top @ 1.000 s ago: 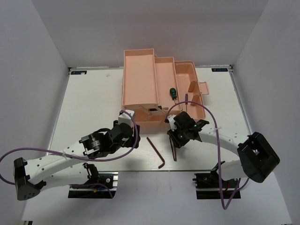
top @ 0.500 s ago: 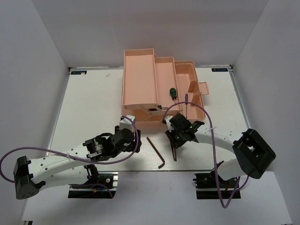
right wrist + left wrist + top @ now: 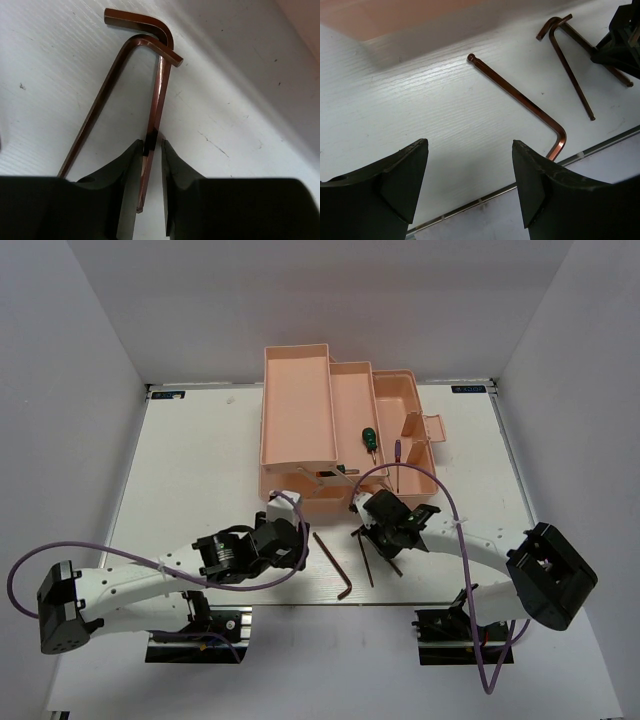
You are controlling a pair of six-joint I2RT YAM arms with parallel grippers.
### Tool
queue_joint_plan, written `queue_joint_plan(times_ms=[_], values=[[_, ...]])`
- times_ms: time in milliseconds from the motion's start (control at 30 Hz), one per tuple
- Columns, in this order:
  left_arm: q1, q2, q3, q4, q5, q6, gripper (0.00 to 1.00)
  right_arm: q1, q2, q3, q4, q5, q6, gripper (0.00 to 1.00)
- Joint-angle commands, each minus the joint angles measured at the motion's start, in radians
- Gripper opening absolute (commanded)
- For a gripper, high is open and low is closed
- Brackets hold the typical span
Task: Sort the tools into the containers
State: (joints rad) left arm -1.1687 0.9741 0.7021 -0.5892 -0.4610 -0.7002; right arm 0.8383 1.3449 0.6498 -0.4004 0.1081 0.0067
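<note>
Wide table (image 3: 190, 470) lies free left and right of the toolbox (image 3: 295, 410), but before its front wall room is tight: the lone key (image 3: 331, 562) lies between the left gripper (image 3: 470, 150) and the right gripper (image 3: 151, 146), whose jaws straddle one of the crossed keys (image 3: 157, 100).

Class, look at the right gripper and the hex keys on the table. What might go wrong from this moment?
1. The right gripper is closing on one hex key far from its bend, so it may swivel when lifted.
2. The second hex key lays its short leg across that shaft; lifting may drag or flick it.
3. The open left gripper hovers over the third hex key close by, so the arms might collide.
</note>
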Motion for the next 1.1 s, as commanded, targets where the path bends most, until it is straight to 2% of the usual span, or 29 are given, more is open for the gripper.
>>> queue_joint_plan(times_ms=[0,200,233,333,500,700,900,933,1067], values=[[-0.019,0.018,0.036,0.040,-0.013,-0.005,0.78,0.004,0.016,0.037,-0.049,0.039,-0.059,0.27],[-0.058,0.107,0.036,0.095,-0.004,-0.005,0.78,0.004,0.037,-0.013,-0.029,0.084,-0.120,0.21],[-0.069,0.118,0.027,0.107,-0.004,-0.005,0.78,0.007,0.039,-0.025,-0.026,0.085,-0.132,0.13],[-0.091,0.173,0.027,0.149,-0.004,-0.027,0.78,0.004,0.034,-0.038,-0.025,0.084,-0.145,0.00],[-0.118,0.268,0.049,0.178,-0.045,-0.100,0.78,-0.002,-0.006,-0.019,-0.072,0.105,-0.139,0.00],[-0.158,0.383,0.120,0.167,-0.076,-0.157,0.79,-0.014,-0.160,-0.035,-0.093,0.168,-0.182,0.00],[-0.178,0.417,0.154,0.167,-0.094,-0.223,0.79,-0.024,-0.366,0.025,-0.242,-0.060,-0.293,0.00],[-0.187,0.428,0.154,0.167,-0.105,-0.249,0.79,-0.028,-0.365,0.039,-0.317,-0.138,-0.312,0.00],[-0.187,0.439,0.163,0.146,-0.117,-0.323,0.81,-0.034,-0.394,0.086,-0.394,-0.257,-0.358,0.00]])
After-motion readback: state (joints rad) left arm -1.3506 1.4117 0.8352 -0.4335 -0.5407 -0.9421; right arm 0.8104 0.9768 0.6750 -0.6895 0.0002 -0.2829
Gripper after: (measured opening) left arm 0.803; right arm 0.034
